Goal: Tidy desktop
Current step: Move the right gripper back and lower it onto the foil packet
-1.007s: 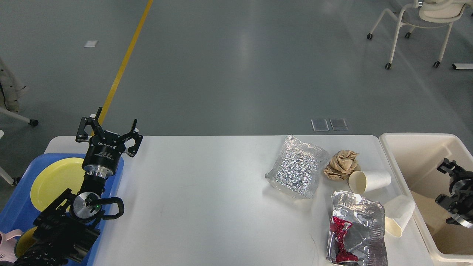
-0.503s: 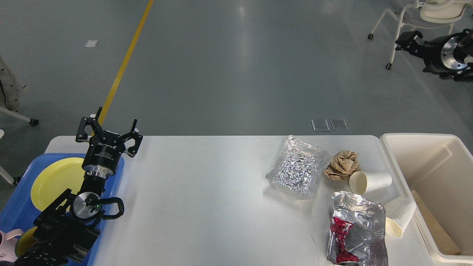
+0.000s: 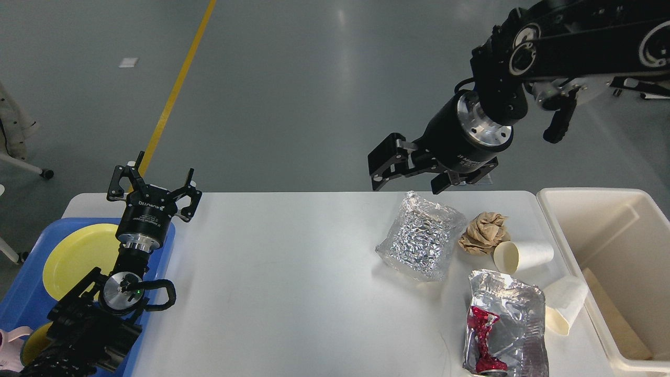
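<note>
My right claw (image 3: 411, 170) hangs above the far edge of the desk (image 3: 293, 272), jaws spread and empty, just beyond the crinkled silver foil bag (image 3: 421, 236). That bag looks like the next piece of litter to go: the step in hand, as I judge it, is the reach for another pickup on the way to the cream bin (image 3: 607, 241) at the desk's right end.

The white desk fills the lower half of the view, and the rubbish is bunched at its right side. Behind and right of the foil bag lies a crumpled brown paper ball (image 3: 484, 233), touching or nearly touching a tipped white paper cup (image 3: 523, 256). Nearer me sits a second foil packet with a crushed red can on it, with another fallen cup (image 3: 564, 303) just beside it, close to the bin's wall.

My left claw (image 3: 152, 189) points forward over the blue tray (image 3: 21, 298) with the yellow plate (image 3: 78, 254), fingers open, holding nothing.

The next move calls for lowering the right claw over the foil bag and closing on a raised fold; the slick, puffy film may crush or slide out, so a bite near its edge seems safest.

A second ago the right claw was down inside the bin at the view's right edge; half a second ago it was high at the upper right. It has since swung left over the desk. The left arm and the litter have not shifted.
</note>
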You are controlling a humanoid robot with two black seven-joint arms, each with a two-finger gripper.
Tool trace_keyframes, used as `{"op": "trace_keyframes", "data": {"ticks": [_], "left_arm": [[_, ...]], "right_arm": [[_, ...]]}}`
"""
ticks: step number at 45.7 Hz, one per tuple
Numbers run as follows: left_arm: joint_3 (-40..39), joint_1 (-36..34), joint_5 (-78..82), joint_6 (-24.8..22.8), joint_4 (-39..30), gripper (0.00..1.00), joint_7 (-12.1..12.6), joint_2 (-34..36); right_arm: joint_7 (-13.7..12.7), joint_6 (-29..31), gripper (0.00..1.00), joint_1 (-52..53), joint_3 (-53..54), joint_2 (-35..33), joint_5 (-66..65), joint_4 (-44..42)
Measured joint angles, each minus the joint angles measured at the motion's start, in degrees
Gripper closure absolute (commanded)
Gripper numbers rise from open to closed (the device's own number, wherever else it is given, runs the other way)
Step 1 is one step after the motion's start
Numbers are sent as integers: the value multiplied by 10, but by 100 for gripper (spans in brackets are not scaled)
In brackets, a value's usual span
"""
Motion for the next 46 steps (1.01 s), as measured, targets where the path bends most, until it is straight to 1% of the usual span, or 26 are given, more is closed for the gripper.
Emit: {"op": "trace_keyframes", "data": {"ticks": [5,10,14,21,27,34,37,40,46], "left_arm": [[-1,0,0,0,0,3,0,0],[-1,0,0,0,0,3,0,0],[-1,1,0,0,0,3,0,0],[-1,1,0,0,0,3,0,1],[-1,1,0,0,0,3,0,1],[-1,1,0,0,0,3,0,1],[-1,1,0,0,0,3,0,1],[-1,1,0,0,0,3,0,1],[-1,1,0,0,0,3,0,1]], "right_arm": [[2,17,0,34,12,15,11,36],[7,18,0,40,14,14,34,46],[8,18,0,31,6,9,41,47],[8,5,0,-15,-35,5,44,45],[7,-46,0,-78,-80,5,45,43],[7,-155,0,-171,-110,2,47,44],[8,-191,0,-210,-112,-5,48,45],[8,-213,0,-245,-113,-17,48,44],[8,-236,0,-305,-114,-58,42,43]]}}
